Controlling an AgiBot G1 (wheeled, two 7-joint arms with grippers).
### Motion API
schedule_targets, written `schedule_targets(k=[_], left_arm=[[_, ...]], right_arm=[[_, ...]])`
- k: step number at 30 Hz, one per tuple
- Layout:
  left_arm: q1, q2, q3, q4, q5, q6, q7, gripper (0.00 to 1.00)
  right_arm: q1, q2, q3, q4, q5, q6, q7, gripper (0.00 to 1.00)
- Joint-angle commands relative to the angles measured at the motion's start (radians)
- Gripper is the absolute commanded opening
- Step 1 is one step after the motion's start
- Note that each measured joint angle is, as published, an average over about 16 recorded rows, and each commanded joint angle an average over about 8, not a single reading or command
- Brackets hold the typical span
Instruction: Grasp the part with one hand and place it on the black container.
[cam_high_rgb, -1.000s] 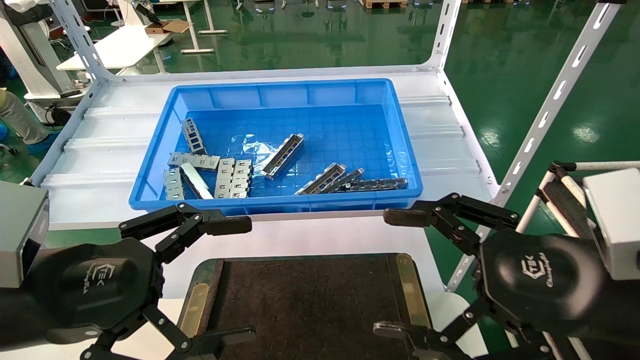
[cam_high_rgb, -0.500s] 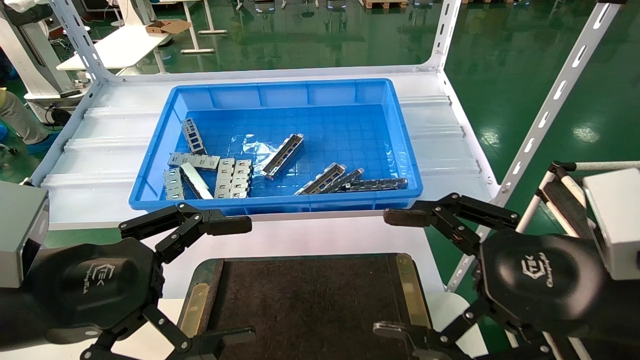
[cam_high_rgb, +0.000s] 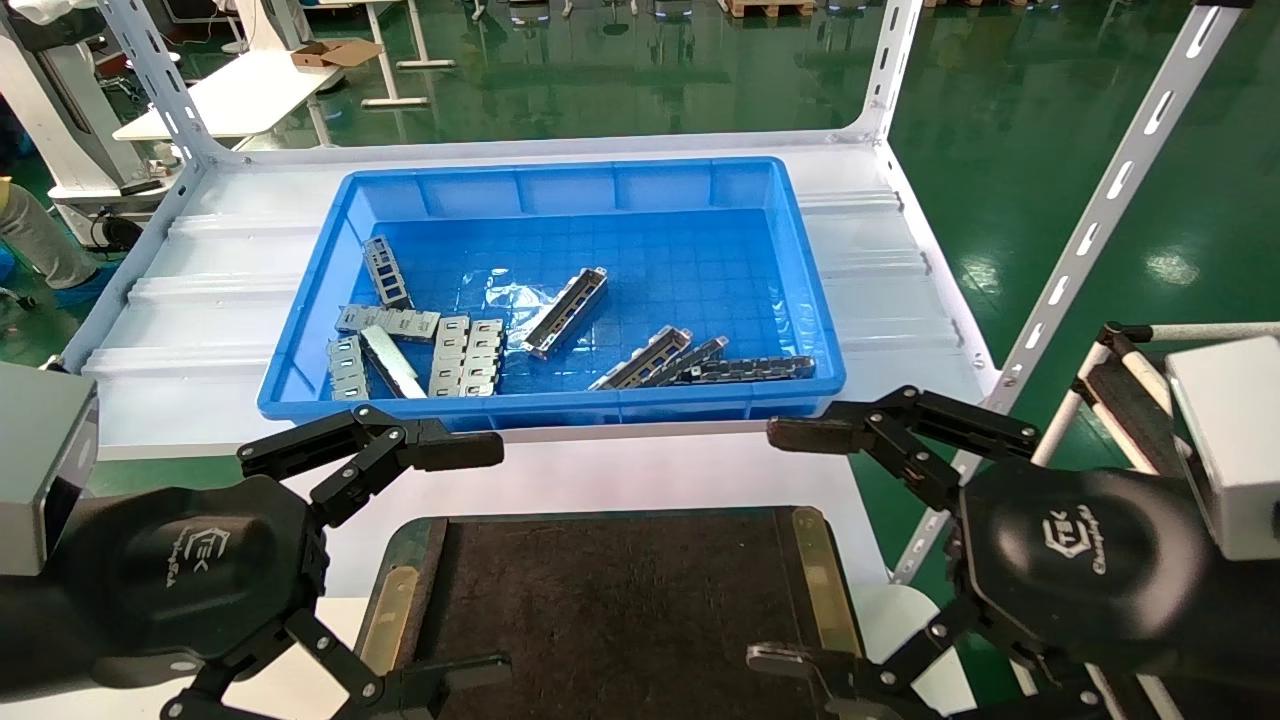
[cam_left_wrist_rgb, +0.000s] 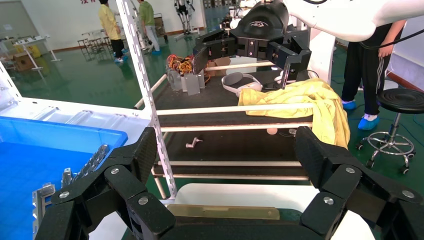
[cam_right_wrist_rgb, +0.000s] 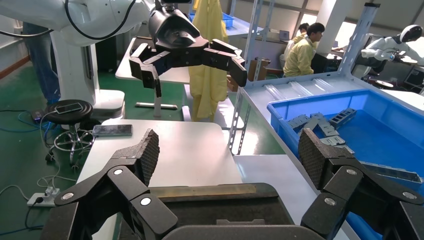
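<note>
Beside the tray's (cam_high_rgb: 610, 600) side edges both grippers, left (cam_high_rgb: 455, 560) and right (cam_high_rgb: 800, 545), gape empty; parts (cam_high_rgb: 566, 311) remain binned (cam_high_rgb: 800, 270).

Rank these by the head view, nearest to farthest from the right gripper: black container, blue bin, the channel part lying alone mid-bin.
From the right gripper:
1. Black container, directly beside it, toward the robot's left.
2. Blue bin, ahead on the shelf.
3. Channel part, further in, mid-bin.

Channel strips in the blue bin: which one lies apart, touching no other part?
The channel strip near the middle of the blue bin, lying diagonally by itself. The three near the front right wall overlap, and the left-side ones sit among the tabbed plates.
</note>
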Motion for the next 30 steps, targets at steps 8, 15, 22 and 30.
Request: schedule_targets(k=[8,15,22,30], left_arm=[[0.0,0.0,0.0,0.0,0.0,0.0,0.0,1.0],[0.0,0.0,0.0,0.0,0.0,0.0,0.0,1.0],[0.0,0.0,0.0,0.0,0.0,0.0,0.0,1.0],[-0.019,0.006,0.001,0.001,0.018,-0.019,-0.001,1.0]], right_arm=[[0.0,0.0,0.0,0.0,0.0,0.0,0.0,1.0],[0.0,0.0,0.0,0.0,0.0,0.0,0.0,1.0],[0.0,0.0,0.0,0.0,0.0,0.0,0.0,1.0],[0.0,0.0,0.0,-0.001,0.0,0.0,0.0,1.0]])
